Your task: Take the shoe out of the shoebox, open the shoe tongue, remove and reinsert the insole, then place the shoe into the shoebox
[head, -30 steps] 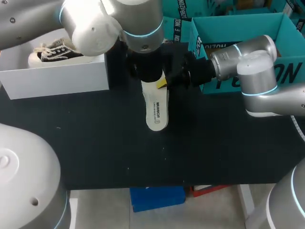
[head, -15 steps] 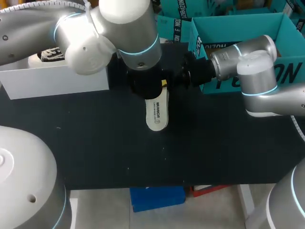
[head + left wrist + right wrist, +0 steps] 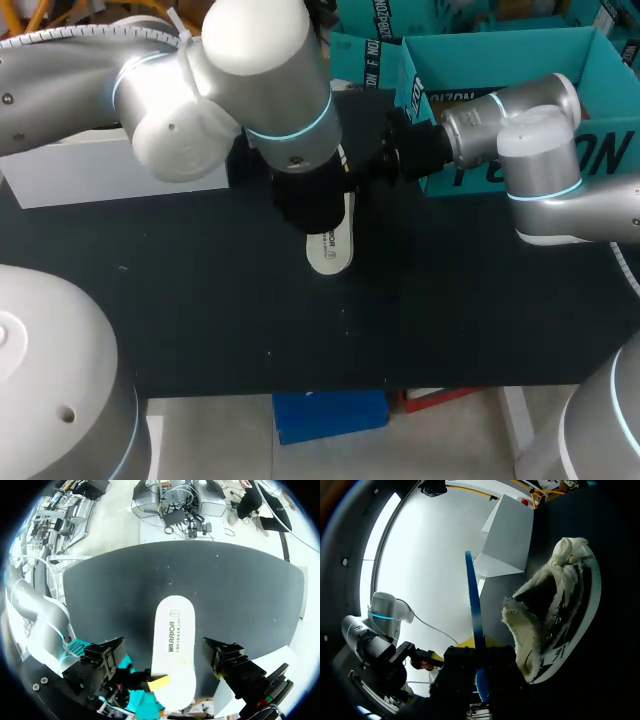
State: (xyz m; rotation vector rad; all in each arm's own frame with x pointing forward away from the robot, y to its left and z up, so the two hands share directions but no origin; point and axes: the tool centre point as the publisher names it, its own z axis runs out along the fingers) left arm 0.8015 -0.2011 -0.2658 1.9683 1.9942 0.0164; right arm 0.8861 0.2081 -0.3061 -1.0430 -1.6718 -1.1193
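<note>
Reinsertion comes next, I judge: the white foam insole (image 3: 334, 252) is held by my right pincer above the black surface (image 3: 200, 300) at frame centre, between the released, wide-spread jaws of my left pincer (image 3: 162, 650), which must close on it. The black fleece-lined shoe (image 3: 555, 610) sits beside my right pincer (image 3: 465, 652); overhead my left arm (image 3: 250, 80) hides it.

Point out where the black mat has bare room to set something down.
Bare mat: the wide strip between the insole and the near edge, and the patch before the white shoebox. Crowded: the back middle, where the left arm and right arm meet by the insole.
</note>
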